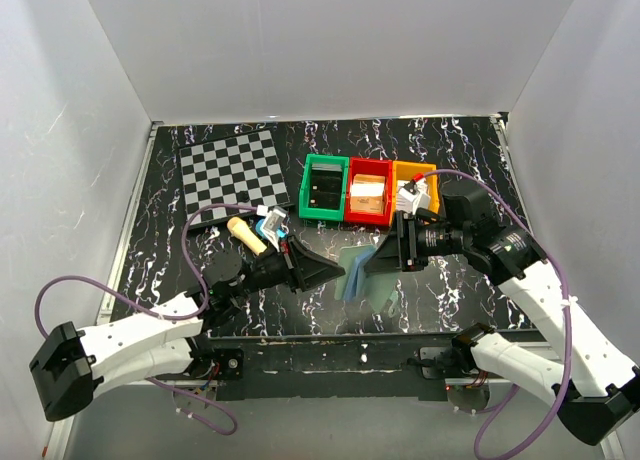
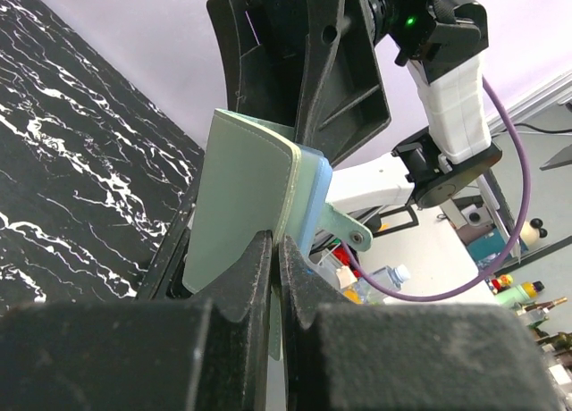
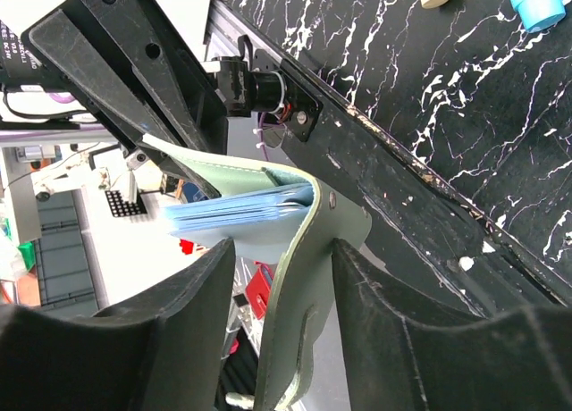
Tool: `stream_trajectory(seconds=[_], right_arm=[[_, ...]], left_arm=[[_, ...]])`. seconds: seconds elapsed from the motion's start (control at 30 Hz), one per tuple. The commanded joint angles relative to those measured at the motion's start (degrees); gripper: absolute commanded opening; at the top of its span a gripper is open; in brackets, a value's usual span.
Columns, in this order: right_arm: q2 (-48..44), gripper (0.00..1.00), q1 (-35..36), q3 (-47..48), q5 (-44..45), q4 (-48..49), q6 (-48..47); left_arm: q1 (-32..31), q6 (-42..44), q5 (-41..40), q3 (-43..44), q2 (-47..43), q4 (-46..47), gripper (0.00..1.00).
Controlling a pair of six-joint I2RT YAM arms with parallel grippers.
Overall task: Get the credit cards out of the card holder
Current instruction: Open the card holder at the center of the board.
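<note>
The card holder hangs above the table's front middle, held between both grippers. Its outside is grey-green and its inner panels are pale blue. My left gripper is shut on one grey-green flap, pinched thin between the fingertips. My right gripper is open. Its fingers straddle the other flap with a gap on the inner side, and they also show in the left wrist view. Layered blue panel edges show inside the fold. No credit card shows clearly.
A checkered board lies at the back left. Green, red and orange bins stand in a row behind the grippers. A wooden peg and a small blue object lie left of centre.
</note>
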Motion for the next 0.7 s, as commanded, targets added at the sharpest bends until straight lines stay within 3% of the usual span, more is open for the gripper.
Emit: stream_trajectory(seconds=[0.0,0.23,0.5,0.57,0.67], right_arm=[[-1.0,0.57,-0.1,0.7,-2.3,3.1,-0.9],[-1.4,0.45,-0.1,-1.1,-1.9,3.9,-0.1],[-0.7,0.01,-0.1,-1.6,-1.9,4.9,0.5],[-0.1,0.01,-0.1,-0.7,-2.5,4.1,0.0],[0.5,0.01,-0.1,1.1,-2.5,1.4,-1.0]], left_arm=[[-0.4,-0.8,-0.1,3.7,-0.2,-0.7,0.00],[-0.5,-1.0,-6.2,4.3,-4.5,-6.2,0.00],[-0.5,-2.1,-8.2,2.0,-7.5,-6.9,0.00],[-0.5,-2.4,-7.3,1.5,-6.9,-5.5,0.01],[-0.5,-2.7,-6.2,1.0,-6.3,-3.6,0.31]])
